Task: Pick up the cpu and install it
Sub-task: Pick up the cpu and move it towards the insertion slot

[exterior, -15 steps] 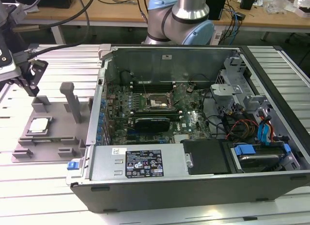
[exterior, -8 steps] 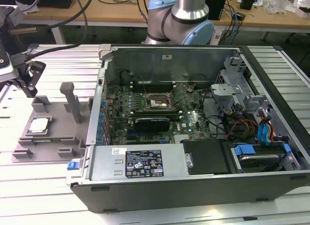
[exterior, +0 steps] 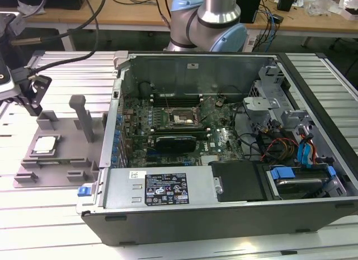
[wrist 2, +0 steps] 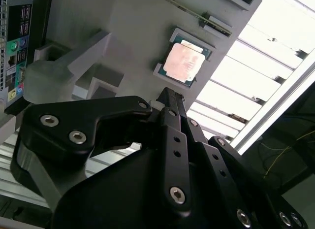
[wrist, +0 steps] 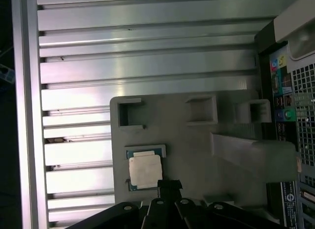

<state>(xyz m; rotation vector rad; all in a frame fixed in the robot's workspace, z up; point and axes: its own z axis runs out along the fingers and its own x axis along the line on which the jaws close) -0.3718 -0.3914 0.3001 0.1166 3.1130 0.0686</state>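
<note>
Gripper: the gripper (exterior: 36, 106) is hanging above the far edge of the gray tray (exterior: 61, 162). Its fingers are sitting pressed together and are gripping nothing.
Cpu: the cpu (wrist: 145, 170) is lying flat in a square recess of the tray, shiny side up. It is showing just past the fingertips (wrist: 169, 185) in both wrist views. In the exterior view it is sitting below the gripper and slightly toward that view's right.
Tray post: an upright gray post (exterior: 85, 119) is standing beyond the cpu, farther from the gripper.
Computer case: the open computer case (exterior: 224, 215) is lying well apart from the gripper, past the tray.
Socket: the socket (exterior: 180, 119) on the board inside is sitting open to view.
Table: the slotted metal table (wrist: 123, 56) is carrying the tray and the case.
</note>
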